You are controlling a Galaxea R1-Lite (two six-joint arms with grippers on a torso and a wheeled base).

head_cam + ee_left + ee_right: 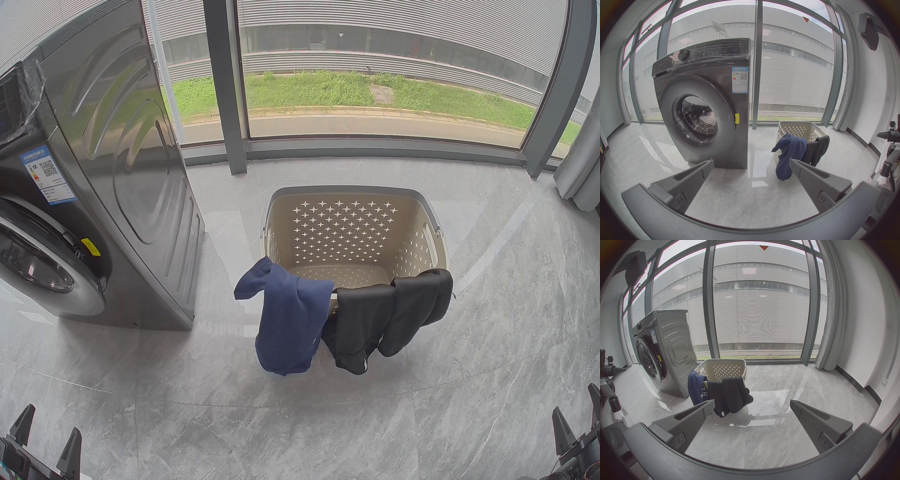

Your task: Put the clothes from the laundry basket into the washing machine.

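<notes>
A beige laundry basket (350,189) stands on the floor ahead of me. Over its near rim hang a blue garment (290,322) and two black garments (359,331) (415,309). To the left stands the dark grey washing machine (125,175), with its round front door (37,262) facing the near left. I cannot tell whether that door is open. Low at the near left, my left gripper (49,431) is open and empty, well short of the basket. My right gripper (575,409) at the near right is open and empty too. The left wrist view shows the machine (703,109) and basket (800,128) beyond the left gripper (750,163). Past the right gripper (752,404) the right wrist view has the basket (722,368).
A tall window wall with a dark pillar (225,87) runs behind the basket. A grey curtain (581,169) hangs at the far right. Open marble floor (312,419) lies between me and the basket, and to its right.
</notes>
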